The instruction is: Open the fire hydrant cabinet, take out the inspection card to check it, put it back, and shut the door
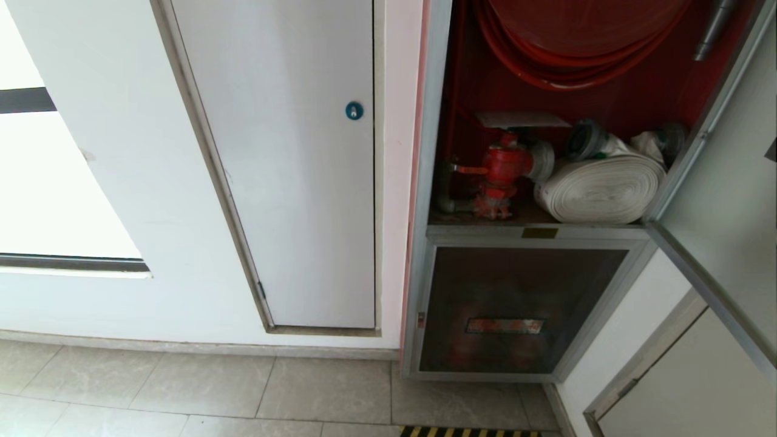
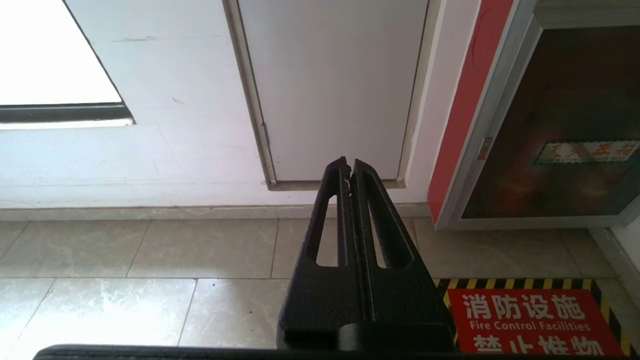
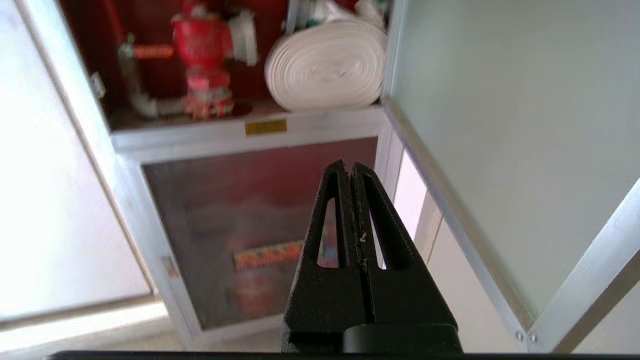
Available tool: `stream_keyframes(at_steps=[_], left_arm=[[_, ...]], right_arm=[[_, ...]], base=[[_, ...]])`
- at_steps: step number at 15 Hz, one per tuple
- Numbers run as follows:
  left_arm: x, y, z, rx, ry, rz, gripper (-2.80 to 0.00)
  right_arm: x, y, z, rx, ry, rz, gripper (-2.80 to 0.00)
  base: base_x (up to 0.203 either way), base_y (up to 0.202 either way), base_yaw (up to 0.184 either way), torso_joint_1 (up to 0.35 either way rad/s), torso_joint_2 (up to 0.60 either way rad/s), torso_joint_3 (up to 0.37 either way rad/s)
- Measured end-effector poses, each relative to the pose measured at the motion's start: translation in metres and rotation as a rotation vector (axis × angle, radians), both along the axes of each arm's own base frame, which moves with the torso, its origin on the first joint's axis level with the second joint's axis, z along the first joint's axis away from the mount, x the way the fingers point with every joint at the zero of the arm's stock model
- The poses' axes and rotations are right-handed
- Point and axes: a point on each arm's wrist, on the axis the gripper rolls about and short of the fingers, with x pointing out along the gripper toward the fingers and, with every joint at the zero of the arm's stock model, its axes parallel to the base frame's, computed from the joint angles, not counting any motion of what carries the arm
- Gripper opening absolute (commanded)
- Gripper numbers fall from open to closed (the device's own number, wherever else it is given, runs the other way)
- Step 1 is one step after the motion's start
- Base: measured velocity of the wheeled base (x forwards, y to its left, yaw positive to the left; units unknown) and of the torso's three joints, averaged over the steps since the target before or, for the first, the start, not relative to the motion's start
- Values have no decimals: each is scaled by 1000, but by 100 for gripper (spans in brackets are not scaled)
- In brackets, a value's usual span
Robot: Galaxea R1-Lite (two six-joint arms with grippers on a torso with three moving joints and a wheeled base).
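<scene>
The fire hydrant cabinet [image 1: 428, 182] stands open, showing its red inside, a red hose reel [image 1: 576, 42], a red valve [image 1: 504, 170] and a white rolled hose [image 1: 601, 188]. A pale flat sheet [image 1: 522, 119] rests above the valve, seemingly the inspection card; its print does not show. The door [image 1: 722, 200] is swung out to the right. My right gripper [image 3: 348, 165] is shut and empty, low in front of the lower glass panel [image 3: 250, 225], beside the door's [image 3: 500, 110] bottom frame. My left gripper [image 2: 350, 162] is shut and empty, parked low facing the wall. Neither gripper shows in the head view.
A plain white panel door with a blue round lock [image 1: 354, 110] stands left of the cabinet. A red floor sign with black-and-yellow stripes [image 2: 530, 320] lies before the cabinet. Beige floor tiles [image 1: 182, 394] run along the wall, and a bright window [image 1: 54, 182] is at far left.
</scene>
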Motion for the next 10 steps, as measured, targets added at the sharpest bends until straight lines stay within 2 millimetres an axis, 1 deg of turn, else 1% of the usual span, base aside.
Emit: stream_keyframes(at_steps=[4, 6, 9, 10], left_arm=[[0, 0, 0, 0, 0, 0, -280], [0, 0, 0, 0, 0, 0, -280], [0, 0, 0, 0, 0, 0, -280], [0, 0, 0, 0, 0, 0, -280]], right_arm=[[-10, 4, -36, -35, 76, 178, -280], [-15, 6, -53, -36, 127, 239, -280], [-19, 7, -67, -2, 196, 273, -280], [-19, 7, -68, -1, 196, 279, -280]], base=[[0, 0, 0, 0, 0, 0], [0, 0, 0, 0, 0, 0], [0, 0, 0, 0, 0, 0], [0, 0, 0, 0, 0, 0]])
